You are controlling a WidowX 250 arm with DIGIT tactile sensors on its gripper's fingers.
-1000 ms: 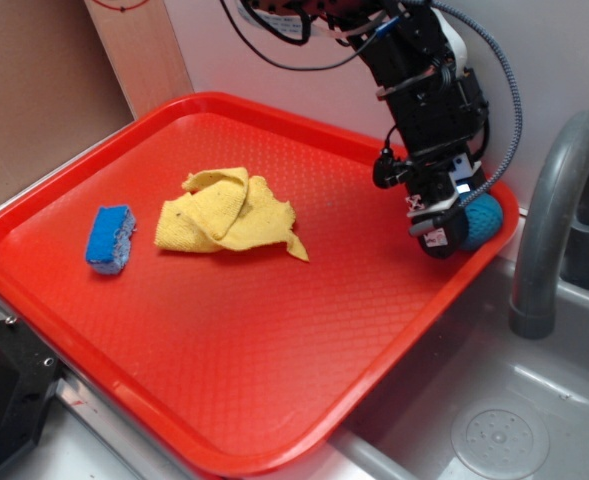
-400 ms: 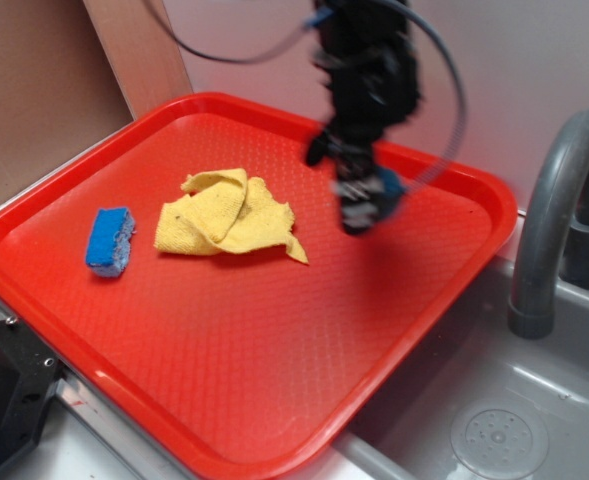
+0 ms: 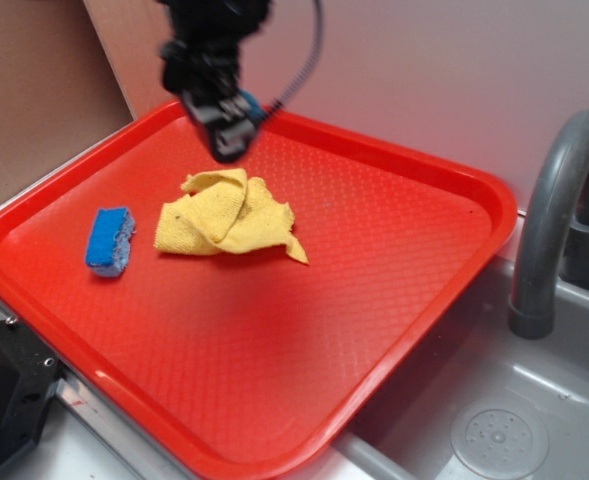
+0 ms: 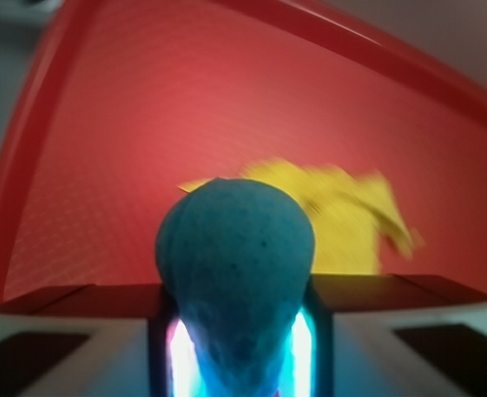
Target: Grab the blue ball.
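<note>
Exterior view: I see the gripper [image 3: 224, 125] raised above the far left part of the red tray [image 3: 404, 330], motion-blurred, just beyond the crumpled yellow cloth [image 3: 229, 215]. A sliver of teal at the gripper tip is the blue ball [image 3: 248, 106]; most of it is hidden by the fingers. From here I cannot tell how the jaws stand. The blue sponge [image 3: 110, 239] lies flat on the tray, left of the cloth and apart from it. A grey faucet [image 3: 554, 215] curves over the grey sink [image 3: 494, 420] at the right, beside the tray's right edge.

Wrist view: This view supplies what the exterior one lacks. The blue ball [image 4: 236, 273] fills the centre, its dimpled teal surface squeezed narrow at the bottom between the two fingers [image 4: 173, 351], which pinch it from left and right. The ball is held clear of the red tray [image 4: 102, 124]. The yellow cloth [image 4: 342, 215] appears blurred beyond and slightly right of the ball. The sponge and faucet lie outside this view, but part of the sink shows blurred at the upper left.
</note>
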